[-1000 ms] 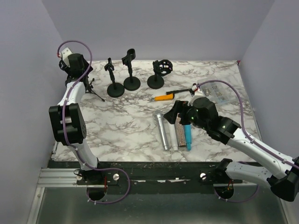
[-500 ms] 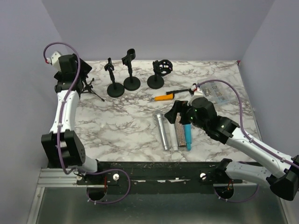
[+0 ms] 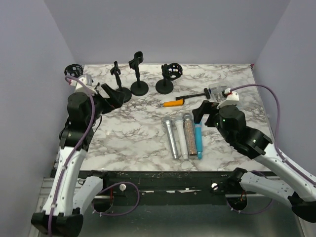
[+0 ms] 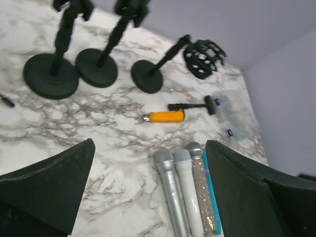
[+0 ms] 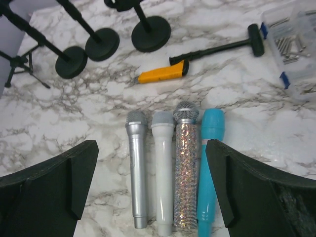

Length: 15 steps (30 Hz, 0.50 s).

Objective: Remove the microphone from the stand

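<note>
L claw [image 4: 149,148] – we're seeing it wide open, gripping nothing | R claw [image 5: 150,145] – wide open, empty, hanging nr 4 mics [image 5: 162,173] lying side by side on worktop [image 5: 74,123]

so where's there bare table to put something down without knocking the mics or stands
Widest bare table: left of the silver microphone, in front of the stand bases. A smaller strip lies back right, behind the screw box. Crowded: the row from that microphone to the blue microphone, with the orange-handled tool and black T-handle tool just behind it.
</note>
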Available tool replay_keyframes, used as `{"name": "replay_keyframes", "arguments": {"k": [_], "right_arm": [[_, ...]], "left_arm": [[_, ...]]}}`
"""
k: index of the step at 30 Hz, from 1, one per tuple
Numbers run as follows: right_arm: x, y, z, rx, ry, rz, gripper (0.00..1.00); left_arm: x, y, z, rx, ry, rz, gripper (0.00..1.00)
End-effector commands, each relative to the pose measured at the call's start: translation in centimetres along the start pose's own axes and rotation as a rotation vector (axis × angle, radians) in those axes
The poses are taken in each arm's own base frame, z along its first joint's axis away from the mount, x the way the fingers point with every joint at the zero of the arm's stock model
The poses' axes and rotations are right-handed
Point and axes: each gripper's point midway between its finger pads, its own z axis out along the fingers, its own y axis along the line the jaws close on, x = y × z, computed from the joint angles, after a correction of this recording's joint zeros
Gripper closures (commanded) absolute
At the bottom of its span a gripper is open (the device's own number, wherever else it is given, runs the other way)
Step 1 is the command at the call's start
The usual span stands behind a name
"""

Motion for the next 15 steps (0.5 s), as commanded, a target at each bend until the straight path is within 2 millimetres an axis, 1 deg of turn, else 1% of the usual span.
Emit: {"name": "replay_keyframes", "arguments": {"k": [1,2,6,9,12,15], "right_arm": [[-5.1,-3.6,-3.3,0.146,-0.172,0.010,0.00],[-5.9,-4.0,-3.9,0.156,-0.198,0.012,0.00],[-8.5,-5.2,-6.9,0.152,-0.297,0.020,0.00],[-10.0,-5.5,-9.2,0.105,-0.363,0.039,0.00],[-11.1,-5.4,-11.1,0.047,-0.411,0.082,0.00],[-11.6,-5.2,-12.4,-0.014,-0.442,0.117,0.00]], "left_arm": [[0.5,-5.2,-6.9,0.270,-0.071,0.161,0.02],[0.4,-5.8,-8.3,0.311,-0.102,0.193,0.02],[-1.5,-7.5,-15.0,0.427,-0.325,0.319,0.01],[-2.8,-8.1,-19.4,0.475,-0.502,0.361,0.01],[-3.5,-8.0,-21.9,0.491,-0.619,0.360,0.02],[-3.6,-7.8,-22.5,0.491,-0.653,0.355,0.01]]}}
